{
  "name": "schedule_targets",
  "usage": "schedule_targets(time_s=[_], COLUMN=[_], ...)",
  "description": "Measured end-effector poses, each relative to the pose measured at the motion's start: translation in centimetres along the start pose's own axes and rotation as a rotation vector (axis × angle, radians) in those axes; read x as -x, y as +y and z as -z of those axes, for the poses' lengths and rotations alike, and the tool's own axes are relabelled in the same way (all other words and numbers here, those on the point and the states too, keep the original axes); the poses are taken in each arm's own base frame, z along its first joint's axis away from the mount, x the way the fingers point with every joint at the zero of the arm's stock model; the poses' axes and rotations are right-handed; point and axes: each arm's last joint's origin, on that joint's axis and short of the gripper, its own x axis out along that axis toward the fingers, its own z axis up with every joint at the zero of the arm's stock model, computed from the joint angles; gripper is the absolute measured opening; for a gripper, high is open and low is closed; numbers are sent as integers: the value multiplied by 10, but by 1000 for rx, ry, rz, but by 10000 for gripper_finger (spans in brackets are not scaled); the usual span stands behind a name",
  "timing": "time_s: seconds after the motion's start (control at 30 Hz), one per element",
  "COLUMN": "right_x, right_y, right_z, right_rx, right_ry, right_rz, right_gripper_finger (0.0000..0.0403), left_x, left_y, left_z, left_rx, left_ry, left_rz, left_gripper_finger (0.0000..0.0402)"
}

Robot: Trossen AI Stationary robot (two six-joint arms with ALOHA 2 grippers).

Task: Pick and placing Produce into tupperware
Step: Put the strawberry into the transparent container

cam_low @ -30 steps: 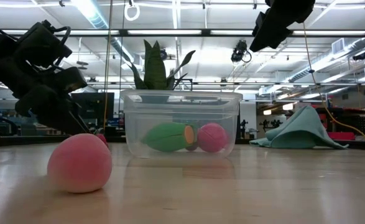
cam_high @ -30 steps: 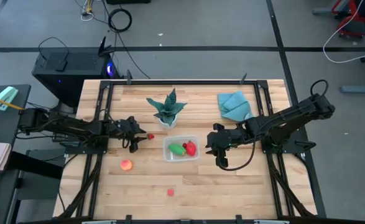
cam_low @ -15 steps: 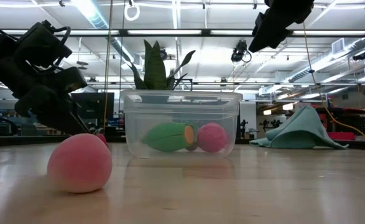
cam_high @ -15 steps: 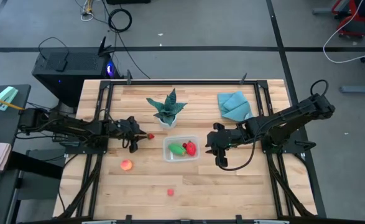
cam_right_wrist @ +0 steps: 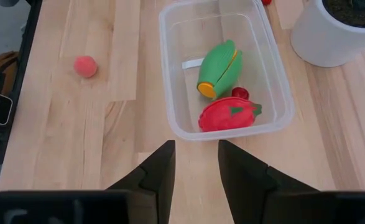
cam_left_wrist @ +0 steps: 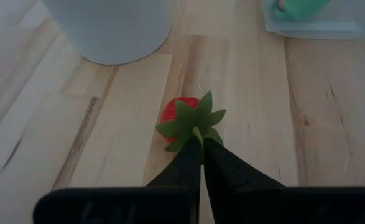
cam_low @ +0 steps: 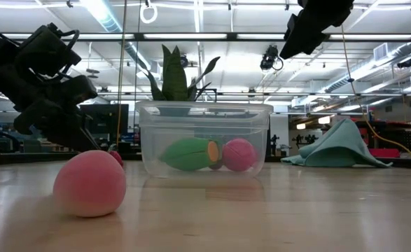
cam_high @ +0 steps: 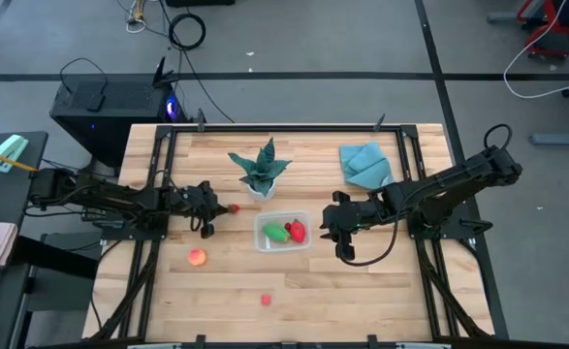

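Observation:
My left gripper (cam_high: 216, 215) is shut on a small red strawberry (cam_high: 233, 208) with green leaves (cam_left_wrist: 191, 118), just left of the plant's white pot (cam_left_wrist: 110, 28). The clear tub (cam_high: 282, 245) sits at mid-table and holds a green oval (cam_right_wrist: 218, 65), a red pepper-like piece (cam_right_wrist: 229, 115) and a small red bit (cam_right_wrist: 240, 93). My right gripper (cam_right_wrist: 196, 149) is open and hovers right of the tub, touching nothing. An orange-pink ball (cam_high: 197, 257) and a small red piece (cam_high: 265, 301) lie on the wood. My left gripper pinches the strawberry's thin green stem (cam_left_wrist: 196, 132) between its two fingertips, at the leafy top of the fruit. The fingers come in low from the table's left, in line with the stem. The fruit rests on the wood.
The spiky potted plant (cam_high: 262, 170) stands just beyond the tub, close to the strawberry. A crumpled blue cloth (cam_high: 364, 163) lies at the far right. Bare wood stretches along the table's near side around the ball (cam_low: 89, 183).
My left gripper has closed on the strawberry's stem, and the strawberry has stayed where it was. The right arm has kept still.

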Motion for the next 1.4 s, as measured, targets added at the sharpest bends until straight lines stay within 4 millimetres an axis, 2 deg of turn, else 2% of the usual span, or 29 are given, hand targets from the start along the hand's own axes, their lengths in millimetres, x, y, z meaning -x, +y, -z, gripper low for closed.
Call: schedule_targets(time_s=[0.23, 0.7, 1.07, 1.4], right_x=[0, 0, 0, 0], right_y=[0, -1, -1, -1], right_z=[0, 0, 0, 0], right_rx=[0, 0, 0, 0], right_ry=[0, -9, -9, -9], right_rz=[0, 28, 29, 28], right_gripper_finger=[128, 128, 128, 128], left_x=[0, 2, 6, 8], left_y=[0, -2, -11, -16], left_z=[-2, -19, -52, -66], left_rx=[-32, -142, -244, -281], left_ry=[-25, -199, -316, -340], left_rz=[0, 57, 203, 245], left_gripper_finger=[10, 8, 8, 8])
